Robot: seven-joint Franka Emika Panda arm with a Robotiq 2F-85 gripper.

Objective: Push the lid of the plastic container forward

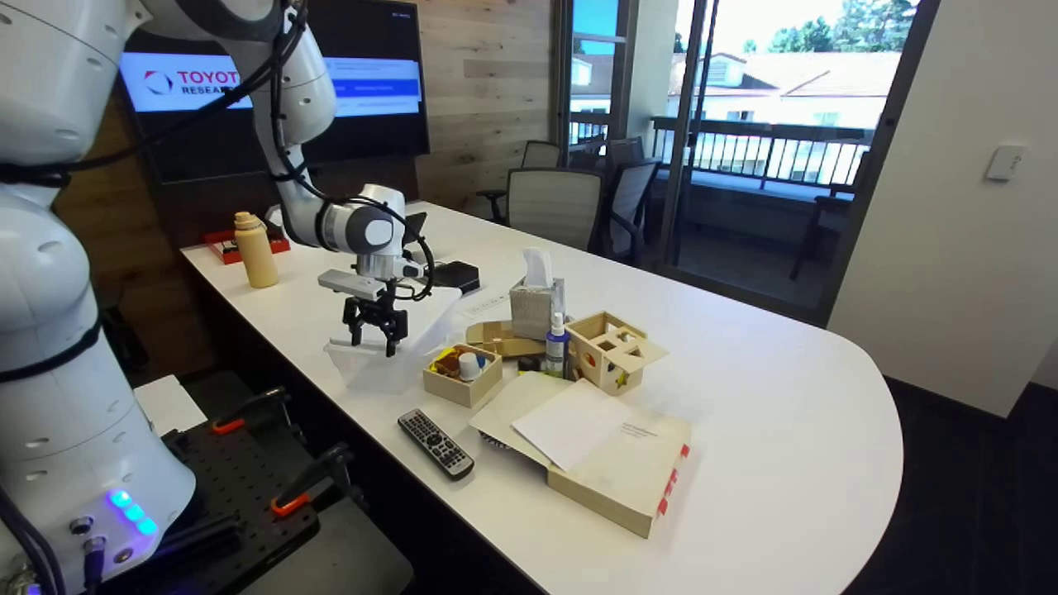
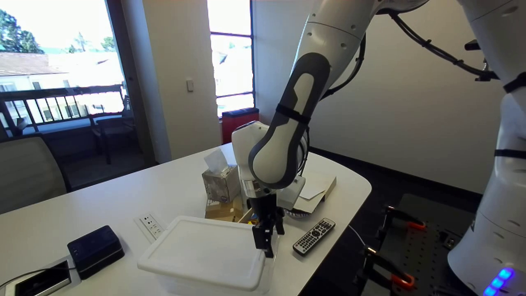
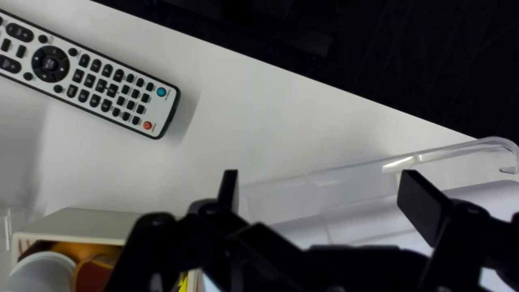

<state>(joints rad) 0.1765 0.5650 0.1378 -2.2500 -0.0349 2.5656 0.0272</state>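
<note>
The whitish rectangular lid [image 2: 207, 250] lies on the clear plastic container [image 1: 372, 376] near the table's edge. The lid also shows in the wrist view [image 3: 357, 227]. A strip of the container's clear rim [image 3: 352, 172] shows uncovered past the lid's edge in the wrist view. My gripper [image 1: 374, 340] points down at that end of the container, its fingers apart with nothing held between them. In an exterior view the gripper [image 2: 274, 242] is beside the lid's near-right edge; I cannot tell whether it touches the lid. The wrist view shows both fingertips [image 3: 320, 174] wide apart.
A remote [image 1: 436, 444] and a small wooden box [image 1: 463, 384] of items stand close by the container. A thick book [image 1: 620, 454], tissue box [image 1: 533, 310], spray bottle [image 1: 556, 345] and wooden shape box [image 1: 607, 355] lie further along. A black box [image 2: 95, 250] stands behind the lid.
</note>
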